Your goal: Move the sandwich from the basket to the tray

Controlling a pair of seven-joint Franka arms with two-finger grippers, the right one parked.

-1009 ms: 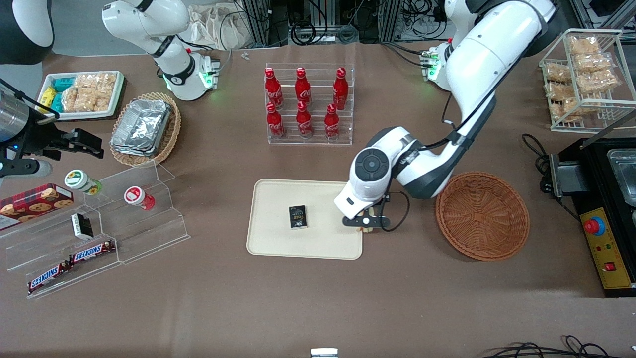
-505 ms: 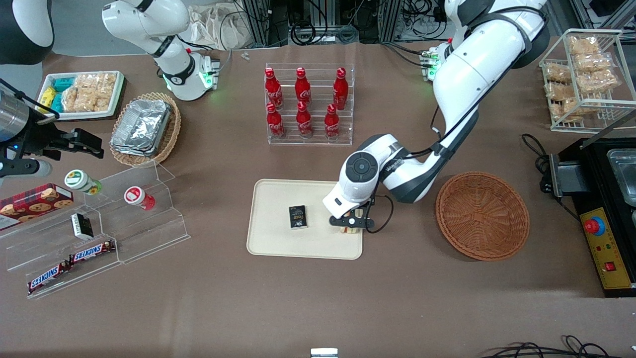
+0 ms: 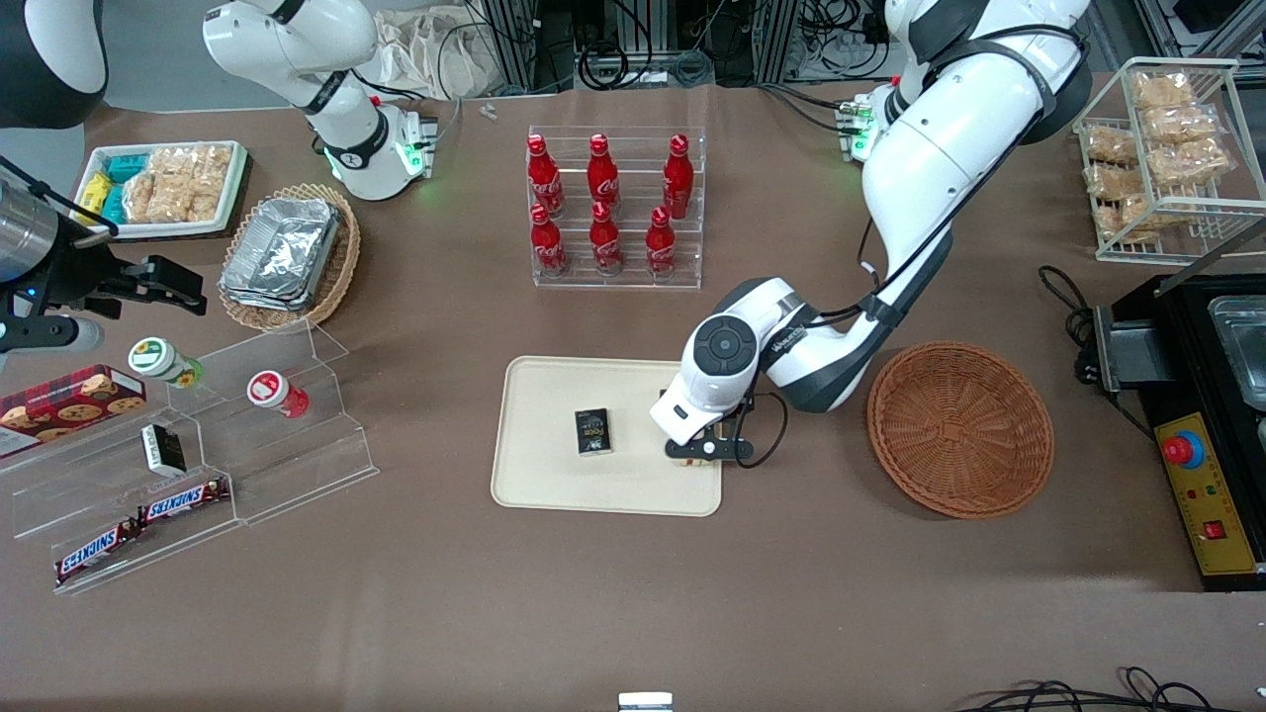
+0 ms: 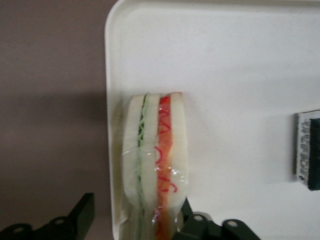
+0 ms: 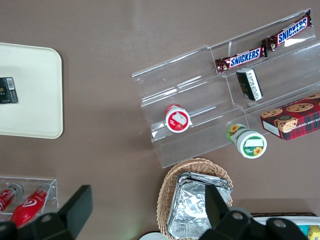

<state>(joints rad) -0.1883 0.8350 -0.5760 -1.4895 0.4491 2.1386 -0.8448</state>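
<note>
**Sandwich on tray edge, gripper open around it**

Front view: the left arm's gripper (image 3: 700, 453) sits low over the tray (image 3: 554, 485), centre of the frame, at the tray end nearest the basket (image 3: 959, 430). The sandwich (image 3: 692, 461) is mostly hidden under the gripper, only a pale sliver showing on the tray by the rim. The basket has nothing in it and is well apart from the tray, toward the working arm's end of the table. A small black box (image 3: 592, 432) lies mid-tray, near the gripper but not touching. A rack of red cola bottles (image 3: 603, 213) is in the upper middle of the frame.

Left wrist view: the sandwich (image 4: 156, 160) rests on the tray (image 4: 240, 75) just inside the rim, green and red filling edge facing the camera, wrapped in clear film. The gripper (image 4: 136, 202) is spread wide, straddling it: one finger (image 4: 84, 212) stands clear over the table, the other is right against the bread. Not clamped. The black box (image 4: 307, 150) is apart from it.

Right wrist view: the tray (image 5: 30, 115) and black box (image 5: 8, 90) show at the frame edge; the sandwich is out of shot.
</note>
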